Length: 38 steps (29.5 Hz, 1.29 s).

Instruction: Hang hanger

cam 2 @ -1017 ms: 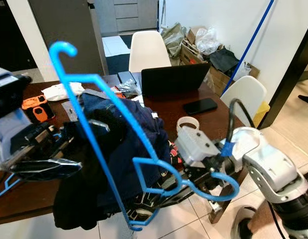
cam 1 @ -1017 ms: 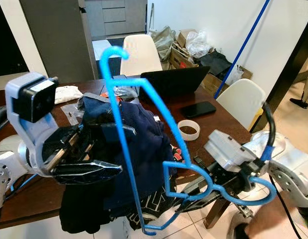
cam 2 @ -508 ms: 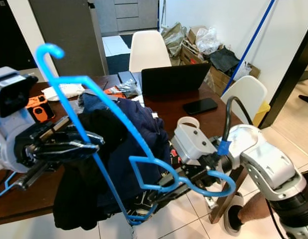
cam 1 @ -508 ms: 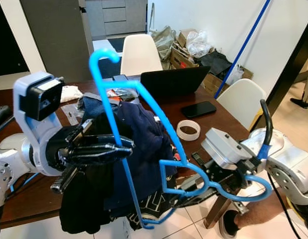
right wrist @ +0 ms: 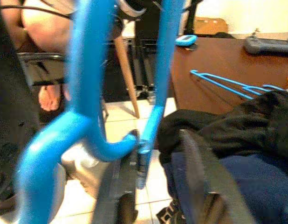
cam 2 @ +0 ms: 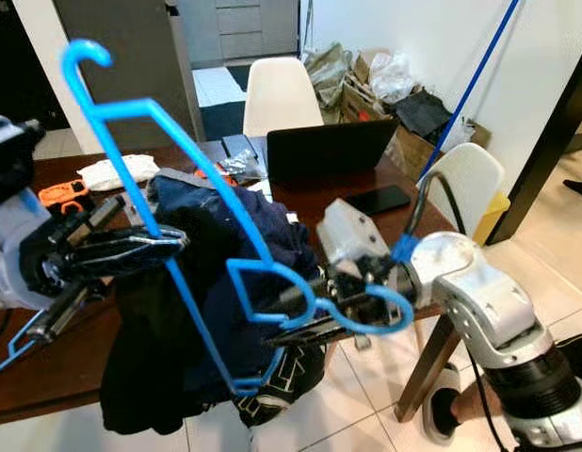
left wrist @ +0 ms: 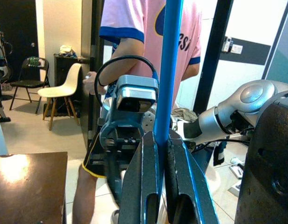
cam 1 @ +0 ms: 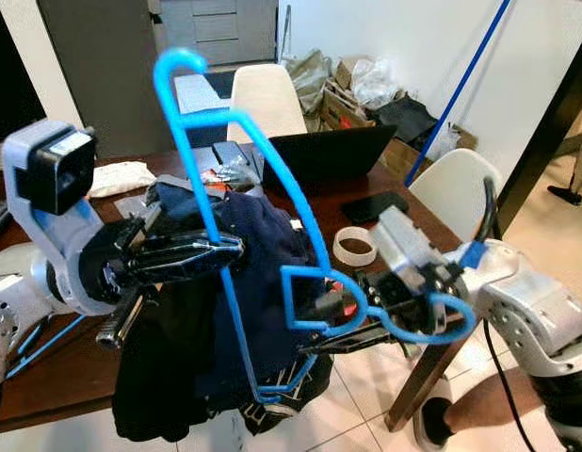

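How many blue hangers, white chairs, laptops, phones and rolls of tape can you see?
Blue hangers: 2, the held hanger and the spare hanger lying at the table edge
White chairs: 3, the far chair, the side chair and one across the room
Laptops: 1, the laptop
Phones: 1, the phone
Tape rolls: 1, the tape roll
Total: 8

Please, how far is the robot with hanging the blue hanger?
Done: the blue hanger is lifted off the table, above the dark clothes. In hand: the left hand is shut on its long bar, seen clearly in the left wrist view, and the right hand is at its lower end, one finger against the bar. Left: the hook hangs on nothing yet, and I see no rail.
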Tool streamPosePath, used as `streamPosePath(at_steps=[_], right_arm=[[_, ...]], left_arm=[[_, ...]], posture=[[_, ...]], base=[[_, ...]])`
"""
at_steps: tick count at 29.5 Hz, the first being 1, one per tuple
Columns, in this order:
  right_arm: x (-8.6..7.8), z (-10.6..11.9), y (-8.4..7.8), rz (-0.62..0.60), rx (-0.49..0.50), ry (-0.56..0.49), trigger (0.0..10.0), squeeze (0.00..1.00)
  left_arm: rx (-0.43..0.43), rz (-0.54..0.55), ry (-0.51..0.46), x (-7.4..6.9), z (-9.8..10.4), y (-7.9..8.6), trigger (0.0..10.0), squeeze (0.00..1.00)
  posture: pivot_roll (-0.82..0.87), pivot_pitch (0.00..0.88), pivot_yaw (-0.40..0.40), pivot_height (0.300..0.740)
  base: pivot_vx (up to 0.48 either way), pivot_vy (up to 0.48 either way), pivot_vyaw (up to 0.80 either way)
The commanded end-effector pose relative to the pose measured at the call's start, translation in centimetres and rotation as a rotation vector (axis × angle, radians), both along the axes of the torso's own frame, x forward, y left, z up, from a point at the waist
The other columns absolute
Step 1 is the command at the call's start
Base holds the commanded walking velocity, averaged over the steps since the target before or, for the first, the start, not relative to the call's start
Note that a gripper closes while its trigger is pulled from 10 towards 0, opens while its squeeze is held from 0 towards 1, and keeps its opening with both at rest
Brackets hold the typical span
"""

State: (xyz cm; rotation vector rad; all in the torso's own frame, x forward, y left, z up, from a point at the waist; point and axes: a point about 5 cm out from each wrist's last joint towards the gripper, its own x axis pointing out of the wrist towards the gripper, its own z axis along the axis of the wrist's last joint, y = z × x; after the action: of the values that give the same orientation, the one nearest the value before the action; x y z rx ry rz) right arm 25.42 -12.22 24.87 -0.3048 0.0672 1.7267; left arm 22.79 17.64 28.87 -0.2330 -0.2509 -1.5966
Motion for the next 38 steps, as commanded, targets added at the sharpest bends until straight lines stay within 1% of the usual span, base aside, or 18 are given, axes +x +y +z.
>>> streamPosePath(at_steps=[1, 4, 7, 8, 9, 13, 14, 15, 16, 17, 18, 27, 32, 33, 34, 36, 37, 38], right_arm=[[0.6, 1.0, 0.1, -0.056, 0.065, -0.021, 10.0, 1.0], [0.6, 1.0, 0.1, -0.056, 0.065, -0.021, 10.0, 1.0], [1.0, 0.9, 0.0, -0.107, 0.104, -0.009, 10.0, 1.0], [1.2, 0.4, -0.5, -0.152, 0.13, 0.017, 10.0, 1.0], [1.2, 0.4, -0.5, -0.152, 0.13, 0.017, 10.0, 1.0], [1.1, -0.9, -2.3, -0.222, 0.148, 0.1, 10.0, 0.99], [1.0, -1.2, -2.8, -0.24, 0.151, 0.124, 10.0, 0.6], [0.9, -1.3, -3.2, -0.252, 0.153, 0.137, 10.0, 0.6], [0.9, -1.5, -3.7, -0.265, 0.161, 0.157, 10.0, 0.29], [0.9, -1.5, -3.7, -0.265, 0.161, 0.157, 10.0, 0.29], [0.8, -1.7, -4.2, -0.282, 0.157, 0.171, 10.0, 0.0], [0.5, -2.1, -4.7, -0.285, 0.139, 0.195, 10.0, 0.0], [-0.3, -1.9, -2.7, -0.223, 0.246, 0.253, 10.0, 0.0], [-0.3, -1.9, -2.7, -0.223, 0.246, 0.253, 10.0, 0.0], [-0.2, -1.8, -1.8, -0.239, 0.307, 0.267, 10.0, 0.0], [-0.2, -1.8, -1.8, -0.239, 0.307, 0.267, 10.0, 0.0], [0.2, -1.7, -1.2, -0.284, 0.381, 0.289, 10.0, 0.0], [0.2, -1.7, -1.2, -0.284, 0.381, 0.289, 10.0, 0.0]], left_arm=[[0.018, 0.0, 0.015, 0.2, -0.3, -0.3, 0.0, 0.0], [0.018, 0.0, 0.015, 0.2, -0.3, -0.3, 0.0, 0.0], [0.011, 0.017, 0.004, 0.3, 0.0, 0.0, 0.0, 0.0], [0.012, 0.04, -0.011, 0.4, 0.2, 0.4, 0.0, 0.0], [0.012, 0.04, -0.011, 0.4, 0.2, 0.4, 0.0, 0.0], [0.01, 0.1, -0.044, 0.5, 0.8, 1.7, 0.0, 0.0], [0.009, 0.122, -0.052, 0.6, 0.9, 2.1, 0.0, 0.0], [0.009, 0.136, -0.057, 0.6, 1.0, 2.3, 0.0, 0.0], [0.006, 0.152, -0.059, 0.7, 1.0, 2.5, 0.0, 0.0], [0.006, 0.152, -0.059, 0.7, 1.0, 2.5, 0.0, 0.0], [0.006, 0.164, -0.061, 0.8, 1.1, 2.7, 0.0, 0.0], [0.006, 0.162, -0.062, 0.8, 1.2, 2.8, 0.0, 0.0], [-0.003, 0.149, -0.07, 0.8, 1.3, 2.3, 0.0, 0.0], [-0.003, 0.149, -0.07, 0.8, 1.3, 2.3, 0.0, 0.0], [-0.011, 0.16, -0.079, 0.9, 1.4, 2.3, 0.0, 0.0], [-0.011, 0.16, -0.079, 0.9, 1.4, 2.3, 0.0, 0.0], [-0.025, 0.184, -0.093, 1.0, 1.6, 2.5, 0.0, 0.0], [-0.025, 0.184, -0.093, 1.0, 1.6, 2.5, 0.0, 0.0]], posture=[[0.0, 0.0, 0.011, 0.74], [0.0, 0.0, 0.011, 0.74], [0.0, 0.0, 0.01, 0.74], [0.0, 0.0, 0.009, 0.74], [0.0, 0.0, 0.009, 0.74], [0.0, 0.0, 0.006, 0.74], [0.0, 0.0, 0.006, 0.74], [0.0, 0.0, 0.006, 0.74], [0.0, 0.0, 0.006, 0.74], [0.0, 0.0, 0.006, 0.74], [-0.01, 0.0, 0.009, 0.74], [-0.01, 0.0, 0.013, 0.74], [0.0, 0.0, 0.012, 0.74], [0.0, 0.0, 0.012, 0.74], [0.0, 0.0, 0.012, 0.74], [0.0, 0.0, 0.012, 0.74], [0.0, 0.0, 0.012, 0.74], [0.0, 0.0, 0.012, 0.74]], base=[[0.0, 0.0, 0.0], [0.0, 0.0, 0.0], [0.0, 0.0, 0.0], [0.0, 0.0, 0.0], [0.0, 0.0, 0.0], [0.0, 0.0, 0.0], [0.0, 0.0, 0.0], [0.0, 0.0, 0.0], [0.0, 0.0, 0.0], [0.0, 0.0, 0.0], [0.0, 0.0, 0.0], [0.0, 0.0, 0.0], [0.0, 0.0, 0.0], [0.0, 0.0, 0.0], [0.0, 0.0, 0.0], [0.0, 0.0, 0.0], [0.0, 0.0, 0.0], [0.0, 0.0, 0.0]])
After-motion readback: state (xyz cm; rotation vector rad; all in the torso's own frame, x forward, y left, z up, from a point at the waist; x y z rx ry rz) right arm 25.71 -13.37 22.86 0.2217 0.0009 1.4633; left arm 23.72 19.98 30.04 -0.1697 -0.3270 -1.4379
